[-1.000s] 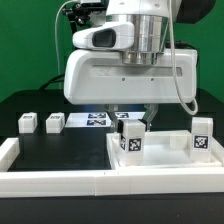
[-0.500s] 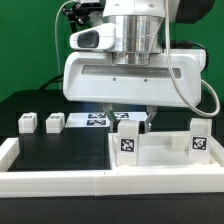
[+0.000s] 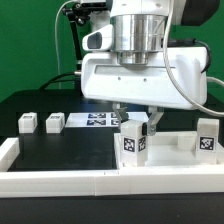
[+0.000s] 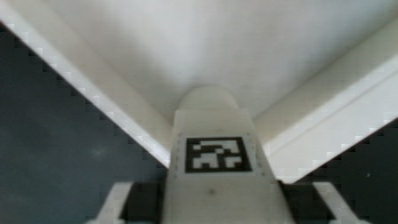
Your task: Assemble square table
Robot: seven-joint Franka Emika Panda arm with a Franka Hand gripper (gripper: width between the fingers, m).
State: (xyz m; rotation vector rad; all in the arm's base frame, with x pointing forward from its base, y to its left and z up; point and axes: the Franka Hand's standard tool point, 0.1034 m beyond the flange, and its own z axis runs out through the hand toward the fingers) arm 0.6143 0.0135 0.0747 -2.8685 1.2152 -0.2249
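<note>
The white tagged leg (image 3: pixel 133 145) stands upright, long axis vertical, tag facing the exterior camera, at a corner of the square tabletop (image 3: pixel 172 162). It sits directly under the end effector (image 3: pixel 133 122), which is clamped on its upper part. Its foot appears to touch the slab, though this is unclear.

A plain green wall (image 3: pixel 30 40) stands behind a black desk (image 3: pixel 60 150) (soft, even light falls on both), with a white marker board (image 3: pixel 98 120) lying flat on it.
</note>
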